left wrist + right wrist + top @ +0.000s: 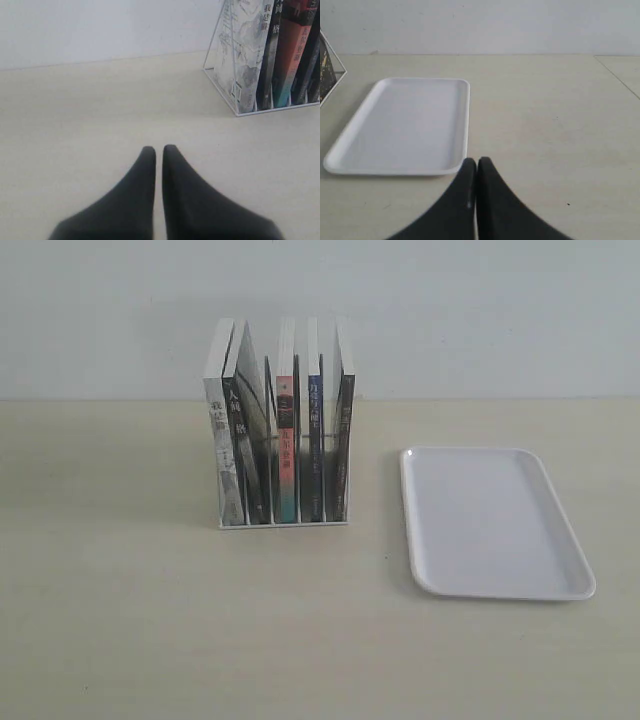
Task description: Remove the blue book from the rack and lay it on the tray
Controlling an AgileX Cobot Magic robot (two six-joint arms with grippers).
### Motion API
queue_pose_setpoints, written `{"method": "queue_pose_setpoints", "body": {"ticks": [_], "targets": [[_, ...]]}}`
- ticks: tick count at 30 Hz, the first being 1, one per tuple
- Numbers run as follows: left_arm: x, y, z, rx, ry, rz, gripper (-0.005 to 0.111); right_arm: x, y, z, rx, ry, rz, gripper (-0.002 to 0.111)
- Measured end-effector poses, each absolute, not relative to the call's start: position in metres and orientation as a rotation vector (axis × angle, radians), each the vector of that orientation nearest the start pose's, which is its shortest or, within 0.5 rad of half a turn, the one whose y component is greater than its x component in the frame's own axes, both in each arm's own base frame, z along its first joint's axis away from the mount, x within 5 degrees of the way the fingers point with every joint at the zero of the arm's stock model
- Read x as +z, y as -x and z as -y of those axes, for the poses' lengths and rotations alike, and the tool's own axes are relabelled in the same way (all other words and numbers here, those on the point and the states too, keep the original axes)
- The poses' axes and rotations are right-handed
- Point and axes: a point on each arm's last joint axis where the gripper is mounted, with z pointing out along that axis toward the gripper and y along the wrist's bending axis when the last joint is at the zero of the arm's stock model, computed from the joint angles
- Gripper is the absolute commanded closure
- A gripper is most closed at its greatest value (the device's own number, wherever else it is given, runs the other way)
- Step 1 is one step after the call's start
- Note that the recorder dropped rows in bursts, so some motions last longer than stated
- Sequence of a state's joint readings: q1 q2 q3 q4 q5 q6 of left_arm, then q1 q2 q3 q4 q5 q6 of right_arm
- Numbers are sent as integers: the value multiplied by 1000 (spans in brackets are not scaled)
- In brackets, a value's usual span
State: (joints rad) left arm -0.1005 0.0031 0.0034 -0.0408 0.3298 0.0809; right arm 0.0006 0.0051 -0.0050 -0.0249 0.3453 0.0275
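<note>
The blue book point(315, 450) stands upright in the white wire rack point(285, 525), second slot from the right, its narrow dark blue spine facing me. The empty white tray point(495, 522) lies flat on the table to the right of the rack. No gripper shows in the exterior view. In the left wrist view my left gripper point(159, 148) is shut on nothing, over bare table short of the rack point(220, 85). My right gripper point(476, 160) is shut and empty, just off the near corner of the tray point(405, 125).
The other books in the rack are a grey-white one point(218, 440), a black one point(245, 440), a red-and-teal-spined one point(286, 455) and a dark one point(343, 450). A pale wall rises behind the beige table point(150, 620).
</note>
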Motion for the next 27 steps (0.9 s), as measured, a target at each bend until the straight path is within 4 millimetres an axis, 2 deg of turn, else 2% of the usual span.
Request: {"method": "queue_pose_setpoints", "body": {"ticks": [19,27], "targets": [[182,-54,7,-53,-139,-1815,102,183,-54,1,-4,-9,-1828,109],[182,-54,7,-53,-139,-1815,102,189,-55,1,-3,-7,-1757,109]]}}
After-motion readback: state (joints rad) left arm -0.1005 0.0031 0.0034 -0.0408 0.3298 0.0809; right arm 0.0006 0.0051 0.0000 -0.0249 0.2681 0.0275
